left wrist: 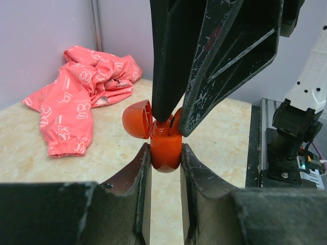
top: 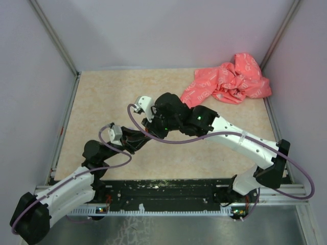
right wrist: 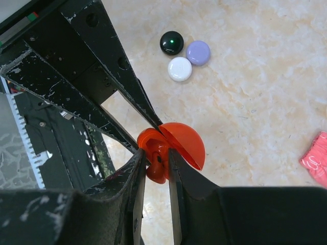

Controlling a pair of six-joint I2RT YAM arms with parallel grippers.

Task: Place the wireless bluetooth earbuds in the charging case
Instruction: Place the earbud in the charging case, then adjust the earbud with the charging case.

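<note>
1. Left gripper point(left wrist: 164, 146) clamps the red charging case point(left wrist: 166, 155), lid open, mid-table.
2. Right gripper point(right wrist: 156, 153), narrow, pinches a red earbud point(right wrist: 156, 172) at the case mouth.
3. Pink garment point(top: 230, 81) lies far right.

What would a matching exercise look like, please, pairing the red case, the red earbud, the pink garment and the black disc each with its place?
Things:
1. red case
2. red earbud
3. pink garment
4. black disc

Places:
A. crumpled at the far right corner of the table
B. pinched by the right gripper
C. lying beside the white disc and purple disc
D. clamped in the left gripper, lid open

Pairs: 1-D, 2-B, 3-A, 4-C
</note>
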